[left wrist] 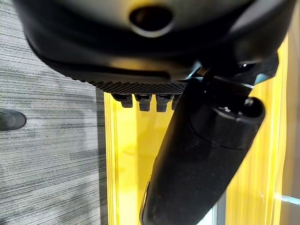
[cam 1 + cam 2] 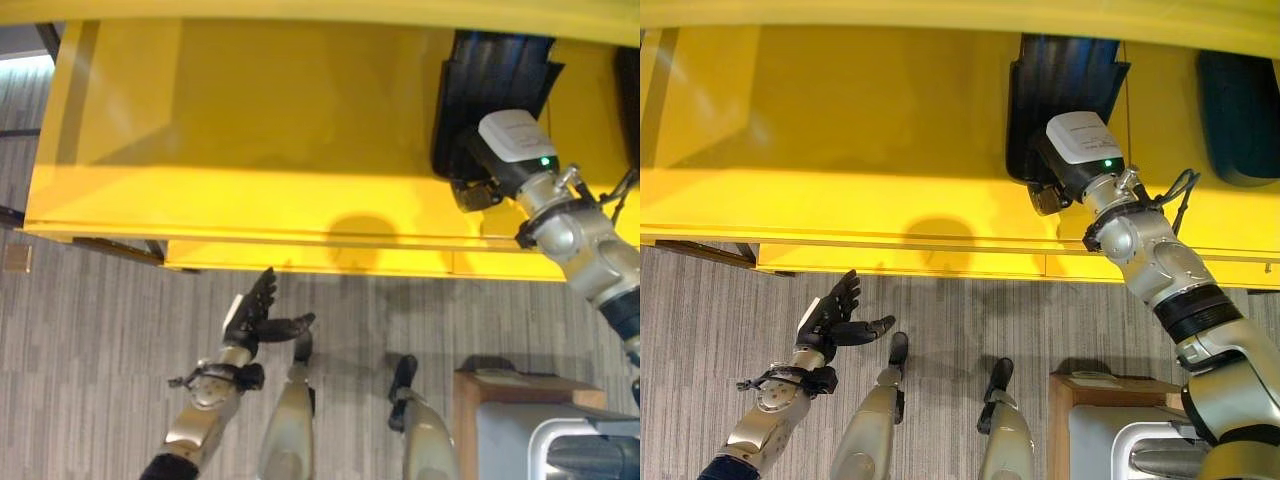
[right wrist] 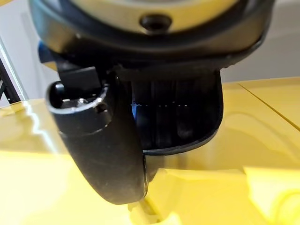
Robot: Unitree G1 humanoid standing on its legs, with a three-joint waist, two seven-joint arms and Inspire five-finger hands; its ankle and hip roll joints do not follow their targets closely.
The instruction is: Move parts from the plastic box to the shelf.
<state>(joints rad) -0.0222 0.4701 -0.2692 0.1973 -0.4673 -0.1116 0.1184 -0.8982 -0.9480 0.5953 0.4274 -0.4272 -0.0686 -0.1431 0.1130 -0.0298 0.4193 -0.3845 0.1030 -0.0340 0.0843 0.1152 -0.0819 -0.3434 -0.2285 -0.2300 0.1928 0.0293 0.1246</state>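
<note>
Right now your right hand (image 2: 1042, 190) is up on the yellow shelf (image 2: 260, 130), and it grips the near edge of a black part (image 2: 1060, 95); in its own wrist view the fingers (image 3: 164, 117) curl over the part's rim while the thumb (image 3: 101, 145) presses beside it, so the hand is closed around the part. That part lies flat on the shelf surface toward its right end, its far end reaching back under the upper yellow board. Farther toward the right edge of the shelf you can see a second dark part (image 2: 1238, 115), lying apart from the first. Your left hand (image 2: 255, 315) hangs low over the grey carpet floor (image 2: 90, 340), just in front of the shelf's front edge and well apart from both parts; its fingers are straight and spread, the thumb standing out to the side, and it holds nothing. At the lower right, beside the right arm, a brown wooden stand (image 2: 520, 400) stands on the floor, and a grey plastic box (image 2: 1120, 445) sits against it.
</note>
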